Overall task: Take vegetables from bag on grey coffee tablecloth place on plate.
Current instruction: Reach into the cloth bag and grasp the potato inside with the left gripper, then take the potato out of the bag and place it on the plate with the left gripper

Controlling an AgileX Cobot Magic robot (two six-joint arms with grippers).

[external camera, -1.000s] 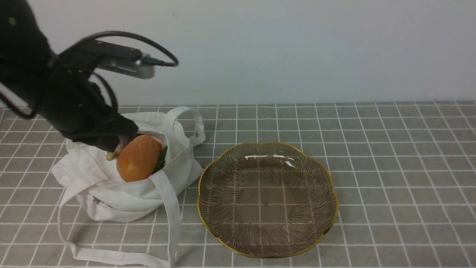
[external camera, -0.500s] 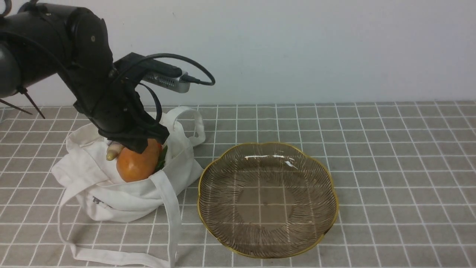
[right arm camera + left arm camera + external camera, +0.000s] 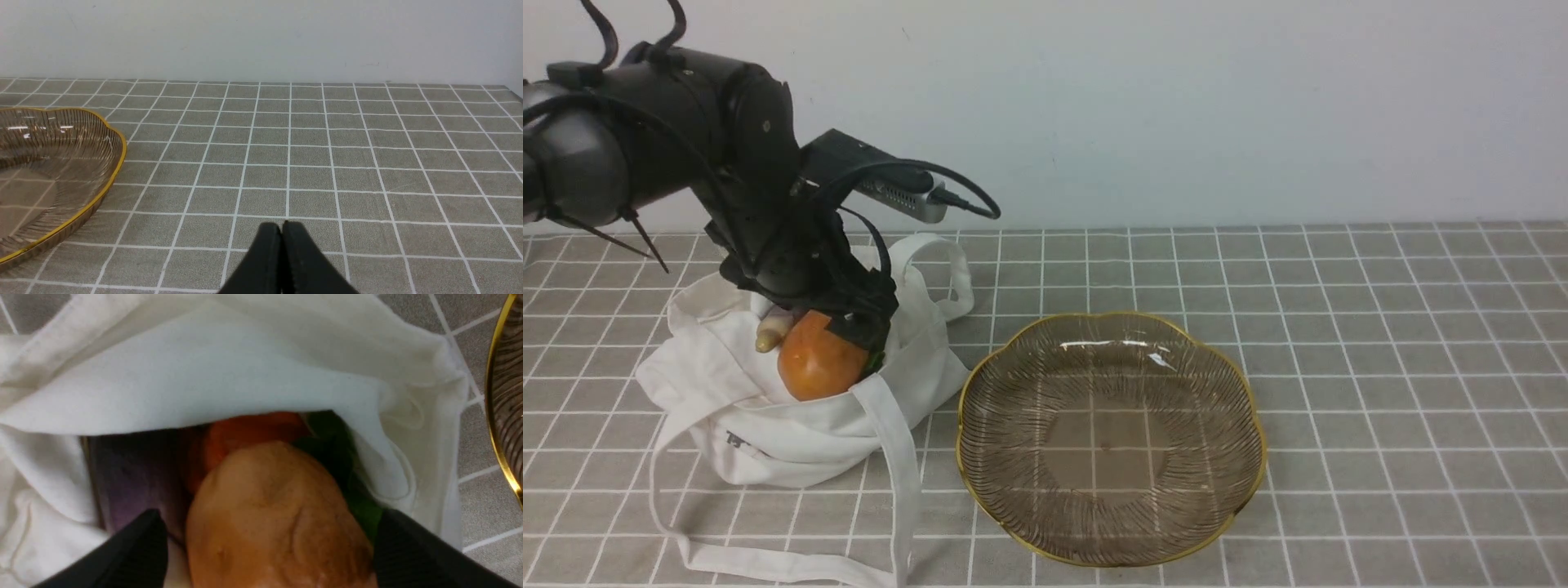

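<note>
A white bag (image 3: 792,433) lies on the grey checked tablecloth (image 3: 1380,367), left of the brown gold-rimmed plate (image 3: 1111,490), which holds nothing. In the bag's mouth sits an orange-tan potato (image 3: 817,363), with a cream tip (image 3: 770,331) sticking out beside it. My left gripper (image 3: 849,318) hangs over the potato. In the left wrist view my left gripper (image 3: 269,516) is open, one finger on each side of the potato (image 3: 273,522). A purple vegetable (image 3: 130,477) and a pumpkin (image 3: 249,430) with green leaves (image 3: 339,453) lie behind it. My right gripper (image 3: 282,224) is shut, low over bare cloth.
The bag's long straps (image 3: 768,563) trail over the cloth toward the front edge, and one loop (image 3: 947,269) lies toward the plate. A pale wall (image 3: 1176,106) closes the back. The plate's rim (image 3: 496,416) is near the bag's side.
My left arm has swung right from the bag's left side to above the potato and come down onto it. Its fingers now stand spread around the potato.
</note>
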